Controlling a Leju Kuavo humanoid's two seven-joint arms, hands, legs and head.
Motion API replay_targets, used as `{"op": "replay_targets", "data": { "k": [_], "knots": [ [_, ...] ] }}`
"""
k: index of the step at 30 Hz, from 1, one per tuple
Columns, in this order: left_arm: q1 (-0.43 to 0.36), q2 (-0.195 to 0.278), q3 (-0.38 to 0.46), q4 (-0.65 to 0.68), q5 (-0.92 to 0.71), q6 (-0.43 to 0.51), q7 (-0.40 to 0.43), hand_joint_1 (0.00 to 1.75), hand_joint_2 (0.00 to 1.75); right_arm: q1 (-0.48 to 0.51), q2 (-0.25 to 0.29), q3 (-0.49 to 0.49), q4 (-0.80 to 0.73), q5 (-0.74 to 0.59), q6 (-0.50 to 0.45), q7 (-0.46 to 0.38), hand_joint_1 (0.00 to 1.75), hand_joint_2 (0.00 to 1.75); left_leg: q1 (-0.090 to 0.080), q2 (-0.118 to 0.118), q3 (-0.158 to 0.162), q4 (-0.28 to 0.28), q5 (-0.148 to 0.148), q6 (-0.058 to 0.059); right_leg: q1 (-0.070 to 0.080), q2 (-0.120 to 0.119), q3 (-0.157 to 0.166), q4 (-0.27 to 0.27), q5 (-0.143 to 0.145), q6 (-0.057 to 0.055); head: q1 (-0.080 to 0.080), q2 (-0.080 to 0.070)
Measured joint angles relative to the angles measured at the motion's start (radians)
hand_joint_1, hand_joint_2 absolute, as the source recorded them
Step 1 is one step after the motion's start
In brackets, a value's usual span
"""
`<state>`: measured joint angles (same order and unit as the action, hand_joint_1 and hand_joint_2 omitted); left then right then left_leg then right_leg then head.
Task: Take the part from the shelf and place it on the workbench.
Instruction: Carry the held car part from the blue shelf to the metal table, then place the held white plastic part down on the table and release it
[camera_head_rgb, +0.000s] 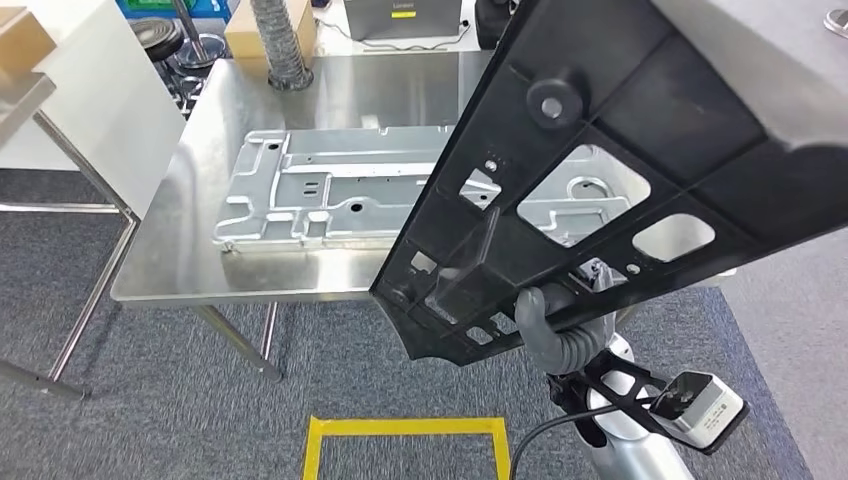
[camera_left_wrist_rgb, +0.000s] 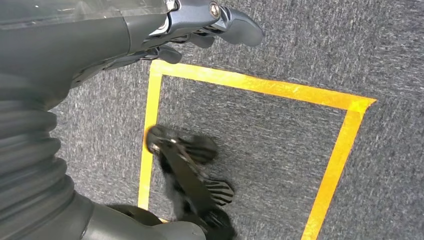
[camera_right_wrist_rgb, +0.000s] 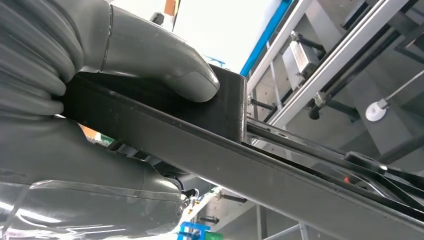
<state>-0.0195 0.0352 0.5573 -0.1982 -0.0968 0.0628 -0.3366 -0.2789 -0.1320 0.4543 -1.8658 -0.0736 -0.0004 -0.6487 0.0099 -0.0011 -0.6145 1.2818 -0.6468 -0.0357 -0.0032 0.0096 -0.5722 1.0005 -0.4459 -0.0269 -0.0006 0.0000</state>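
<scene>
Ahead, one steel worktop (camera_head_rgb: 190, 265) is standing on grey carpet (camera_head_rgb: 200, 410), carrying one silver stamped plate (camera_head_rgb: 320, 190) lying flat near its middle. A ribbed hose (camera_head_rgb: 283, 45) is rising from the worktop's far edge, with a cardboard box (camera_head_rgb: 240, 35) just behind it. One yellow tape square (camera_head_rgb: 405, 428) is marking the carpet just in front of the robot; the left wrist view is showing the same square (camera_left_wrist_rgb: 250, 87).

One black part (camera_head_rgb: 590, 170), a large ribbed panel with several cut-outs, is hanging tilted in the air over the worktop's near right corner, blocking the view of the plate's right end, which is showing through the openings. It is not touching the worktop.

Right hand (camera_head_rgb: 560, 330) is gripping the part's lower edge; in the right wrist view the thumb (camera_right_wrist_rgb: 165, 65) is pressing on top of the part (camera_right_wrist_rgb: 225, 150), with the rest of the hand (camera_right_wrist_rgb: 90, 165) clamping from beneath.

Left hand (camera_left_wrist_rgb: 200, 27) is hanging over the carpet, holding nothing, fingers (camera_left_wrist_rgb: 240, 25) loosely curled, not closed.
</scene>
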Motion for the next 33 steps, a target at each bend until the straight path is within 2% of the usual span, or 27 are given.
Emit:
{"op": "replay_targets", "data": {
  "k": [1, 2, 3, 4, 5, 6, 10, 11, 12, 14, 15, 16, 17, 19, 20, 21, 22, 23, 25, 26, 27, 30, 31, 32, 33],
  "knots": [
    [0.002, 0.0, 0.0, 0.0, -0.001, 0.0, 0.0, 0.0, 1.75, 0.001, 0.0, 0.0, 0.0, 0.0, 0.0, 0.0, 1.75, 1.75, 0.0, 0.0, -0.02, -0.003, -0.012, 0.0, 0.0, 0.002, 0.015, 0.0, -0.012, 0.0, 0.0, 0.0],
    [0.004, 0.0, 0.001, 0.0, -0.002, 0.0, 0.0, 0.0, 1.75, 0.002, 0.0, -0.001, -0.001, 0.0, 0.0, -0.001, 1.75, 1.75, 0.0, 0.0, -0.027, -0.035, 0.002, 0.001, 0.0, 0.004, 0.031, 0.0, -0.023, 0.001, 0.0, 0.0],
    [0.006, 0.001, 0.001, 0.0, -0.005, 0.0, 0.0, 0.0, 1.75, 0.002, 0.0, -0.001, -0.002, 0.0, 0.0, -0.001, 1.75, 1.75, 0.0, 0.0, -0.022, -0.091, 0.045, 0.005, 0.001, 0.005, 0.047, 0.0, -0.035, 0.003, 0.0, 0.0],
    [0.007, 0.002, 0.002, 0.0, -0.007, 0.0, 0.0, 0.0, 1.75, 0.002, 0.0, -0.002, -0.004, 0.0, 0.0, -0.001, 1.75, 1.75, -0.001, 0.0, -0.014, -0.157, 0.106, 0.011, 0.002, 0.006, 0.062, 0.0, -0.047, 0.005, 0.0, 0.0],
    [0.008, 0.003, 0.002, 0.0, -0.008, 0.0, 0.0, 0.0, 1.75, 0.003, 0.0, -0.003, -0.007, 0.0, 0.0, -0.001, 1.75, 1.75, -0.003, 0.0, -0.006, -0.206, 0.149, 0.016, 0.003, 0.008, 0.074, 0.002, -0.057, 0.008, 0.0, 0.0],
    [0.008, 0.004, 0.003, 0.0, -0.01, 0.0, 0.0, 0.0, 1.75, 0.004, 0.0, -0.004, -0.01, 0.0, 0.0, -0.001, 1.75, 1.75, -0.005, -0.001, 0.002, -0.238, 0.176, 0.022, 0.005, 0.01, 0.082, 0.002, -0.068, 0.013, 0.001, 0.0],
    [0.005, 0.007, 0.009, -0.001, -0.011, 0.0, 0.001, 0.0, 1.75, 0.006, -0.001, -0.009, -0.036, 0.0, 0.0, 0.0, 1.75, 1.75, -0.002, -0.003, 0.033, -0.264, 0.195, 0.047, 0.007, 0.01, 0.097, 0.04, -0.083, 0.039, 0.002, 0.0],
    [0.003, 0.007, 0.01, -0.001, -0.012, 0.0, 0.0, 0.0, 1.75, 0.006, -0.001, -0.011, -0.044, 0.002, -0.002, -0.001, 1.75, 1.75, -0.001, -0.003, 0.043, -0.265, 0.196, 0.052, 0.006, 0.007, 0.084, 0.07, -0.094, 0.044, 0.003, 0.0],
    [0.002, 0.007, 0.012, -0.002, -0.013, -0.001, -0.002, 0.0, 1.75, 0.007, -0.001, -0.014, -0.052, 0.007, -0.008, -0.001, 1.75, 1.75, 0.0, -0.003, 0.05, -0.267, 0.194, 0.054, 0.004, 0.004, 0.057, 0.116, -0.113, 0.05, 0.005, 0.0],
    [-0.001, 0.007, 0.016, -0.002, -0.017, -0.004, -0.008, 0.0, 1.75, 0.019, -0.001, -0.02, -0.072, 0.046, -0.05, -0.004, 1.75, 1.75, 0.0, -0.003, 0.056, -0.266, 0.183, 0.057, -0.001, 0.001, -0.026, 0.234, -0.162, 0.058, 0.007, 0.0],
    [0.0, 0.008, 0.018, -0.002, -0.02, -0.006, -0.011, 0.0, 1.75, 0.033, -0.001, -0.025, -0.086, 0.087, -0.097, -0.006, 1.75, 1.75, 0.0, -0.004, 0.06, -0.266, 0.177, 0.056, -0.004, 0.001, -0.064, 0.276, -0.178, 0.061, 0.007, 0.0],
    [0.001, 0.008, 0.019, -0.002, -0.021, -0.008, -0.013, 0.0, 1.75, 0.052, -0.001, -0.031, -0.102, 0.131, -0.149, -0.008, 1.75, 1.75, 0.001, -0.005, 0.066, -0.266, 0.17, 0.055, -0.007, 0.0, -0.088, 0.287, -0.177, 0.063, 0.007, 0.0],
    [0.003, 0.008, 0.022, -0.002, -0.022, -0.009, -0.016, 0.0, 1.75, 0.077, -0.001, -0.04, -0.126, 0.202, -0.234, -0.006, 1.75, 1.75, 0.001, -0.007, 0.075, -0.266, 0.161, 0.053, -0.009, -0.001, -0.094, 0.263, -0.154, 0.064, 0.007, 0.0],
    [0.007, 0.008, 0.029, -0.002, -0.027, -0.009, -0.02, 0.0, 1.75, 0.12, -0.004, -0.066, -0.173, 0.398, -0.435, 0.044, 1.75, 1.75, 0.002, -0.008, 0.097, -0.267, 0.143, 0.047, -0.01, -0.006, -0.069, 0.141, -0.057, 0.058, 0.008, 0.0],
    [0.008, 0.008, 0.033, -0.002, -0.033, -0.009, -0.023, 0.0, 1.75, 0.128, -0.008, -0.09, -0.19, 0.519, -0.539, 0.097, 1.75, 1.75, 0.001, -0.008, 0.107, -0.267, 0.135, 0.042, -0.006, -0.009, -0.059, 0.085, -0.022, 0.054, 0.006, 0.0],
    [0.007, 0.008, 0.037, -0.002, -0.041, -0.009, -0.024, 0.0, 1.75, 0.119, -0.015, -0.121, -0.191, 0.618, -0.606, 0.162, 1.75, 1.75, 0.0, -0.006, 0.111, -0.268, 0.129, 0.037, -0.003, -0.011, -0.053, 0.05, 0.005, 0.046, 0.005, 0.0],
    [0.006, 0.008, 0.04, -0.002, -0.05, -0.01, -0.025, 0.0, 1.75, 0.091, -0.029, -0.16, -0.175, 0.696, -0.637, 0.232, 1.75, 1.75, -0.001, -0.002, 0.115, -0.268, 0.126, 0.031, 0.0, -0.011, -0.054, 0.037, 0.015, 0.038, 0.004, 0.0],
    [0.003, 0.009, 0.042, -0.002, -0.058, -0.011, -0.025, 0.0, 1.75, 0.041, -0.048, -0.204, -0.141, 0.754, -0.633, 0.3, 1.75, 1.75, -0.003, 0.003, 0.116, -0.265, 0.127, 0.025, 0.002, -0.008, -0.056, 0.034, 0.011, 0.031, 0.002, 0.0],
    [-0.006, 0.012, 0.045, -0.002, -0.073, -0.019, -0.025, 0.0, 1.75, -0.127, -0.099, -0.282, -0.004, 0.864, -0.571, 0.415, 1.75, 1.75, -0.004, 0.008, 0.11, -0.243, 0.125, 0.014, -0.002, 0.001, -0.05, 0.028, 0.019, 0.016, 0.001, 0.0],
    [-0.013, 0.013, 0.047, -0.002, -0.078, -0.023, -0.025, 0.0, 1.75, -0.227, -0.123, -0.308, 0.088, 0.929, -0.536, 0.455, 1.75, 1.75, -0.003, 0.008, 0.093, -0.213, 0.121, 0.01, -0.004, 0.004, -0.046, 0.025, 0.017, 0.01, -0.001, 0.0],
    [-0.018, 0.015, 0.049, -0.002, -0.081, -0.026, -0.025, 0.0, 1.75, -0.323, -0.141, -0.324, 0.181, 0.997, -0.507, 0.483, 1.75, 1.75, -0.001, 0.006, 0.064, -0.166, 0.108, 0.006, -0.005, 0.006, -0.042, 0.022, 0.015, 0.006, -0.003, 0.0],
    [-0.023, 0.02, 0.06, -0.003, -0.09, -0.029, -0.026, 0.0, 1.75, -0.534, -0.16, -0.317, 0.413, 1.199, -0.444, 0.555, 1.75, 1.75, 0.002, 0.005, -0.062, 0.013, 0.05, 0.001, 0.0, 0.005, -0.029, 0.022, 0.002, -0.001, -0.006, 0.0],
    [-0.021, 0.021, 0.064, -0.003, -0.093, -0.031, -0.026, 0.0, 1.75, -0.582, -0.158, -0.3, 0.475, 1.265, -0.419, 0.58, 1.75, 1.75, 0.002, 0.005, -0.09, 0.035, 0.048, 0.002, 0.002, 0.005, -0.021, 0.022, -0.004, -0.002, -0.007, 0.0],
    [-0.019, 0.022, 0.066, -0.003, -0.097, -0.032, -0.028, 0.0, 1.75, -0.624, -0.152, -0.278, 0.531, 1.33, -0.39, 0.603, 1.75, 1.75, 0.001, 0.005, -0.102, 0.022, 0.064, 0.003, 0.005, 0.004, -0.011, 0.023, -0.01, -0.003, -0.006, 0.0],
    [-0.017, 0.022, 0.068, -0.003, -0.101, -0.035, -0.03, 0.0, 1.75, -0.664, -0.141, -0.25, 0.584, 1.39, -0.358, 0.622, 1.75, 1.75, 0.0, 0.005, -0.098, -0.026, 0.101, 0.007, 0.007, 0.004, -0.001, 0.023, -0.017, -0.004, -0.007, 0.0]
  ]
}}
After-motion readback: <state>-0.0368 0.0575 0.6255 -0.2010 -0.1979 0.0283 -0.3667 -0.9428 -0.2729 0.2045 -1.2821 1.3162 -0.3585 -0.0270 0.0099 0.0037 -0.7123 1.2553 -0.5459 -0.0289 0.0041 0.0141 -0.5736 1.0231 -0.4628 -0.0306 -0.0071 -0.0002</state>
